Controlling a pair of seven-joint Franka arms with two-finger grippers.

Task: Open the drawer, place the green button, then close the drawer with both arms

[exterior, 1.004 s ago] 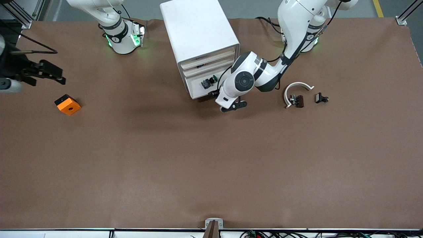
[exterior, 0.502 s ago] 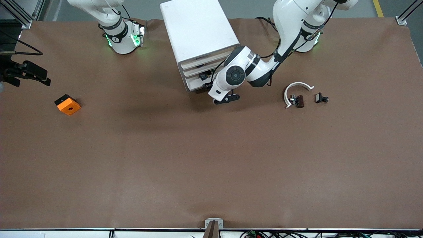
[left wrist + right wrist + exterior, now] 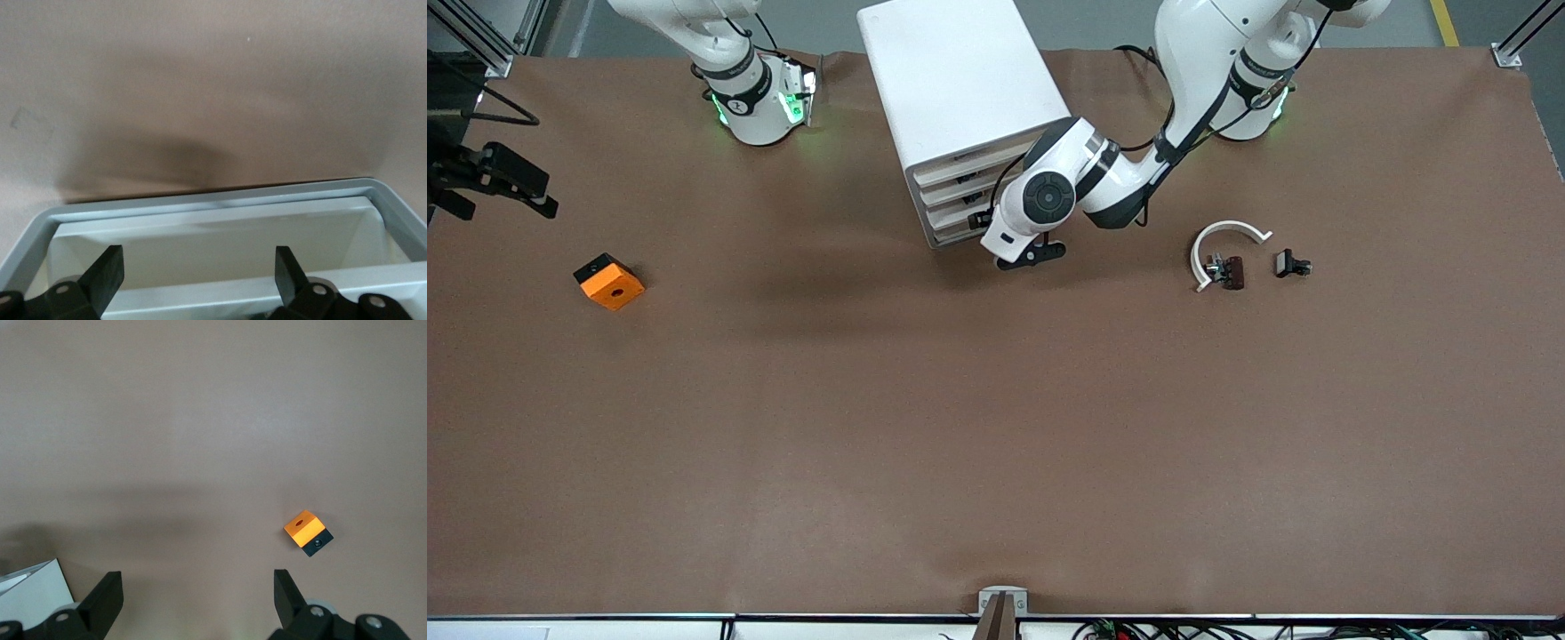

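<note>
The white cabinet (image 3: 960, 80) stands between the arms' bases. Its lowest drawer (image 3: 950, 233) is pushed in almost flush with the drawers above it. The left wrist view shows the drawer's grey-white front rim (image 3: 213, 200) and a strip of cream inside. My left gripper (image 3: 983, 220) (image 3: 200, 267) is at the drawer front, open, with its fingers (image 3: 107, 273) apart over the rim and holding nothing. The button is hidden. My right gripper (image 3: 505, 203) (image 3: 198, 587) hangs open and empty over the table's edge at the right arm's end.
An orange square block (image 3: 608, 281) (image 3: 307, 531) lies on the brown table near the right gripper. Toward the left arm's end lie a white curved strip (image 3: 1227, 233) with a small black part and another black part (image 3: 1291, 264).
The left arm moved toward the cabinet and pushed the drawer in; the button went out of sight. The right gripper drew back toward the table's edge.
</note>
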